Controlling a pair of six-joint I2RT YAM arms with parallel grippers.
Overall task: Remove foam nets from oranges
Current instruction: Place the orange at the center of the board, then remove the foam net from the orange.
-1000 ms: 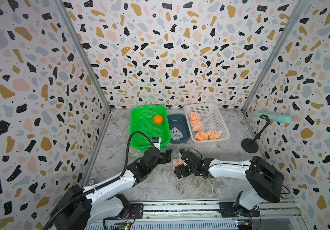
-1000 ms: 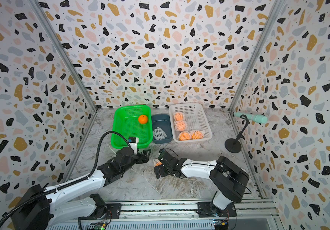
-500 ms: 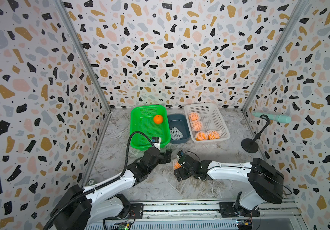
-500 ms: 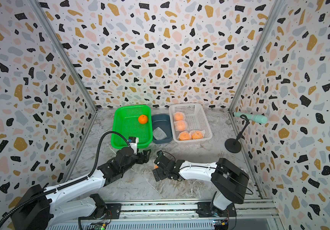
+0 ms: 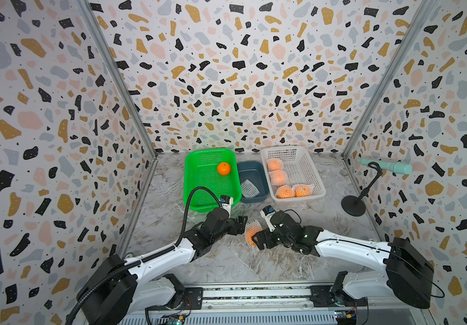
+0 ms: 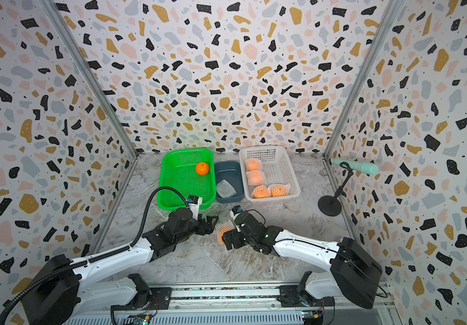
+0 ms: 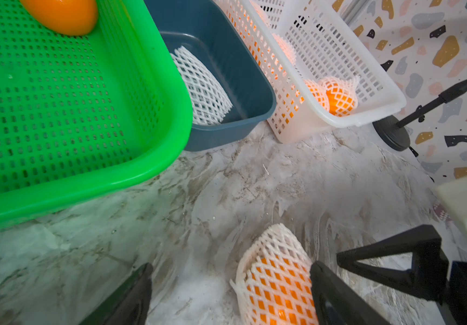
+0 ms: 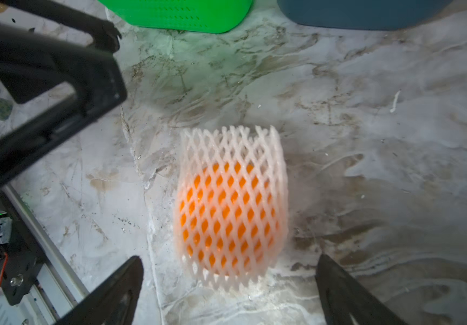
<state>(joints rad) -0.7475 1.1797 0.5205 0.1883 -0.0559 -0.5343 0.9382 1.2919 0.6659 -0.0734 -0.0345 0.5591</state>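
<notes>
Oranges (image 8: 228, 208): six, five netted, one bare; both pairs of jaws wide open, empty

- Left arm (image 5: 159, 260), right arm (image 5: 350, 247): white links, black joints, chunky black shoulder housings.
- Black ribbed cable (image 5: 186, 206) loops off left arm.
- Wrist cams (image 5: 226, 201): white boxes, blue mark.
- Fingers (image 8: 91, 76): black, triangular cut-outs.
- Green LED (image 5: 305, 235) on right arm.
</notes>
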